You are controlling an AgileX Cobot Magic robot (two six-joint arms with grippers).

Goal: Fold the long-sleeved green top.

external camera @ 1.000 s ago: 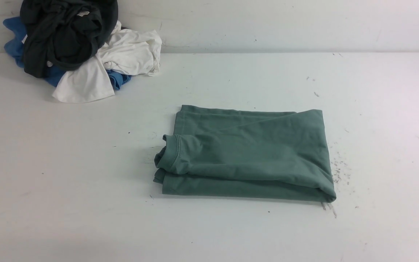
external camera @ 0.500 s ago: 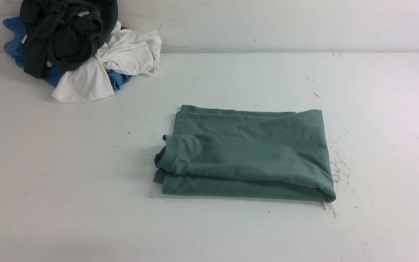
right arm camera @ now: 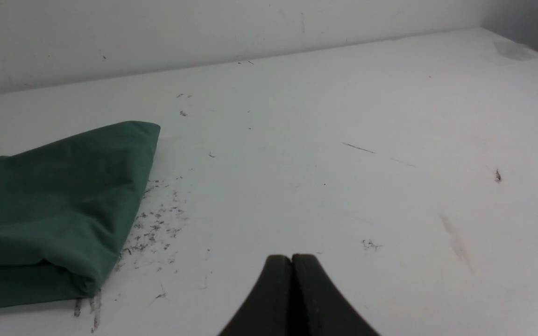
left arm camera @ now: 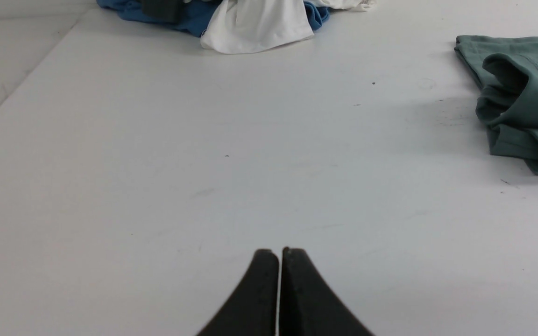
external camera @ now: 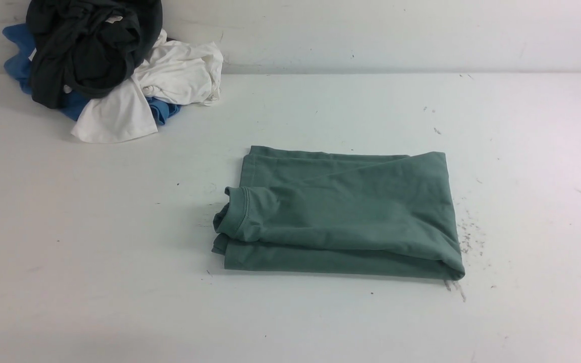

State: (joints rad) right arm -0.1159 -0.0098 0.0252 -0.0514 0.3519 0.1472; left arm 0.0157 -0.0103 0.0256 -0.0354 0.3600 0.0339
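Folded sage-green cotton long-sleeved top (external camera: 341, 217) lies mid-table, both grippers clear of it.

It rests flat on the white table (external camera: 94, 252), a ribbed cuff (external camera: 235, 217) at its left edge. The left gripper (left arm camera: 279, 254) and right gripper (right arm camera: 291, 259) each have black jaws pressed together, holding nothing, over bare tabletop. A heap of black, white and blue garments (external camera: 104, 70) sits far left.
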